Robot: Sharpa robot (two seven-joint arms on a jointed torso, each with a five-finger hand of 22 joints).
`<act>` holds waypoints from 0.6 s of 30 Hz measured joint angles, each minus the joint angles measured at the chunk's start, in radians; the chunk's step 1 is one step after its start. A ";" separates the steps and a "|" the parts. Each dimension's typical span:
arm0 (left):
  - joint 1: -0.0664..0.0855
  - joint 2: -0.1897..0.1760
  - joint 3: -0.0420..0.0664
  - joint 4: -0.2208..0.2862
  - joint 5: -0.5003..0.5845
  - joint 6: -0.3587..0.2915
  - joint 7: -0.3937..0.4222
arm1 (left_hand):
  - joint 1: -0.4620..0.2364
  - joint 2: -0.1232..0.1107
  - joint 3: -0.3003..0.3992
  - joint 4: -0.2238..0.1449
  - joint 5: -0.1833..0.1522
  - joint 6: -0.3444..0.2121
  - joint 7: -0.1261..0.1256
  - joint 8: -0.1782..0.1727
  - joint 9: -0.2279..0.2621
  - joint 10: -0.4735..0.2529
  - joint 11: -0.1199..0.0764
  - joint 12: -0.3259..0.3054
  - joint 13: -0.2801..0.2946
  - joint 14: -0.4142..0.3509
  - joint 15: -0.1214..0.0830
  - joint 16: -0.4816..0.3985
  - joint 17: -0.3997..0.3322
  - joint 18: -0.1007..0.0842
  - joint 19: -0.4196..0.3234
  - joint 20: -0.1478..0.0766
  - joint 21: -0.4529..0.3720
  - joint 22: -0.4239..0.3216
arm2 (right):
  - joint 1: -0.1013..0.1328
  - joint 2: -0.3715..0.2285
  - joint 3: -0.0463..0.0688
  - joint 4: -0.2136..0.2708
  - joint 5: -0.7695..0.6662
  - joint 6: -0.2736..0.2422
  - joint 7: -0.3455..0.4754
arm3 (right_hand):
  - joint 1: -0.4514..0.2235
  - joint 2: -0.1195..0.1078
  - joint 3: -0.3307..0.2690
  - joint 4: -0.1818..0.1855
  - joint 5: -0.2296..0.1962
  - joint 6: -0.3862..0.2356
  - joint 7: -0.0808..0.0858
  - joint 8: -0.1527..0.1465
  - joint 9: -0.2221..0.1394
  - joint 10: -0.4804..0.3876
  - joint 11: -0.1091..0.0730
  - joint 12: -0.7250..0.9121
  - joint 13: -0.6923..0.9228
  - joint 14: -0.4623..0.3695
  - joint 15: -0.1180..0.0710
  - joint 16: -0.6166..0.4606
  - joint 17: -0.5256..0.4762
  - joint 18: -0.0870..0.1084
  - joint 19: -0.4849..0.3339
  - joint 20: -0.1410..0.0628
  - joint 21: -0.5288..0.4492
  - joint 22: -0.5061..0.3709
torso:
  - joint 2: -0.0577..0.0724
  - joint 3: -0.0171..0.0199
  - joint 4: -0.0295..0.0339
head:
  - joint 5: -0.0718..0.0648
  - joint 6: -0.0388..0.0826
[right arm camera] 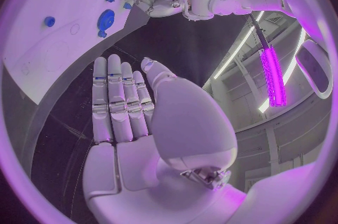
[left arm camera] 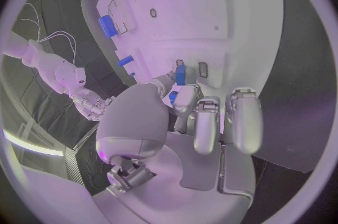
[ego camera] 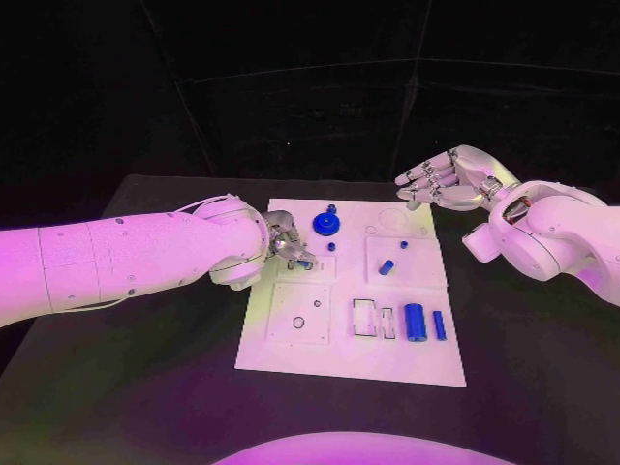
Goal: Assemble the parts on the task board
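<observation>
The white task board (ego camera: 341, 360) lies in the middle of the black table. My left hand (ego camera: 285, 247) is at the board's left edge and pinches a small blue part (left arm camera: 181, 74) between thumb and a finger, above the board's surface beside a small slot (left arm camera: 203, 69). My right hand (ego camera: 443, 179) hovers beyond the board's far right corner, holding nothing, fingers straight and side by side (right arm camera: 116, 100). On the board stand a round blue disc with a knob (ego camera: 325, 225), a blue peg (ego camera: 387, 267), a blue cylinder (ego camera: 415, 322) and a thin blue bar (ego camera: 439, 325).
White rectangular frames (ego camera: 364, 318) lie beside the blue cylinder, and a square plate with a hole (ego camera: 299, 318) sits at the board's near left. Black table (ego camera: 142, 387) surrounds the board on all sides. My left arm (ego camera: 101, 262) crosses the table's left half.
</observation>
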 measured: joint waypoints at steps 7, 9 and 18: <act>0.000 0.003 0.000 0.000 -0.001 0.008 0.000 | 0.000 0.000 0.000 0.000 0.000 0.001 -0.001 0.000 0.000 0.000 0.000 0.000 0.000 0.000 0.000 0.000 0.000 0.000 0.000 0.000 0.000 0.000 | 0.000 0.002 0.000 0.000 0.000 0.001 0.000 | 0.000 0.000 0.000 0.000 0.000 0.000 0.000 0.000 0.000 0.000 0.000 0.000 0.000 0.000 0.000 0.000 0.000 0.000 0.000 0.000 0.000 -0.001 | 0.000 0.0002 0.0003 | 0.000 -0.001; 0.000 0.004 0.001 0.000 -0.001 0.010 0.000 | 0.001 0.001 0.000 0.000 0.000 0.001 -0.001 -0.001 0.000 0.000 0.000 0.000 0.000 0.000 0.000 0.000 0.000 0.000 0.000 0.000 0.000 0.000 | 0.000 0.002 0.000 0.000 0.000 0.002 0.000 | 0.000 0.000 0.000 0.000 0.000 0.000 0.000 0.000 0.000 0.000 0.000 0.000 0.000 0.000 0.000 0.000 0.000 0.000 0.000 0.000 0.000 -0.001 | 0.000 0.0002 0.0005 | 0.000 -0.002; -0.001 0.008 0.000 0.001 -0.001 0.018 0.000 | 0.001 0.001 0.000 0.000 -0.001 0.001 0.000 0.004 0.000 0.000 0.000 0.000 0.000 0.000 0.000 0.000 0.000 0.000 0.000 0.000 0.000 0.000 | 0.000 0.004 0.000 0.001 -0.001 0.003 0.000 | 0.000 0.000 0.000 0.000 0.000 0.000 0.000 0.000 0.000 0.000 0.000 0.000 0.000 0.000 0.000 0.000 -0.001 0.000 0.000 0.000 -0.004 -0.001 | 0.000 -0.0002 0.0012 | 0.000 -0.003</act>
